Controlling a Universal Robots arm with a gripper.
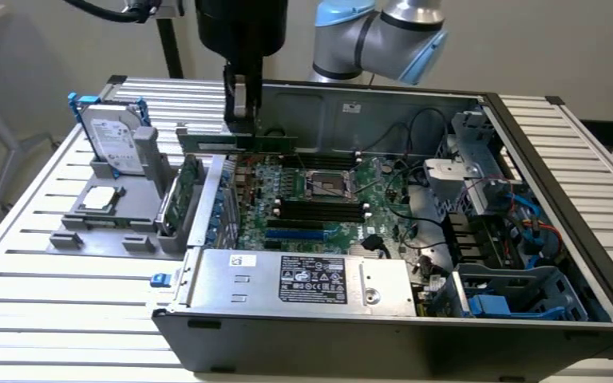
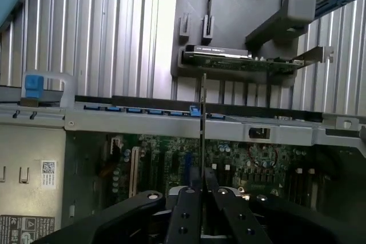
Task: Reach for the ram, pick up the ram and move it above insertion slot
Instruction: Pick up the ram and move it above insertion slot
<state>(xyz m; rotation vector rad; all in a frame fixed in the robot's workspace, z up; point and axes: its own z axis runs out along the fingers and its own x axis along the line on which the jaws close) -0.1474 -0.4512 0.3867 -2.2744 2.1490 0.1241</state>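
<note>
- Pincer closed on the ram, gripping its upper edge.
- Ram held level above the motherboard, over the open case's rear area.
- In the wrist view, ram appears edge-on between the fingers.

Even, soft daylight fills both views, and the slatted surface shines pale (near glare). Inside the computer case shadows deepen. The pincer looks blurred close up.
</note>
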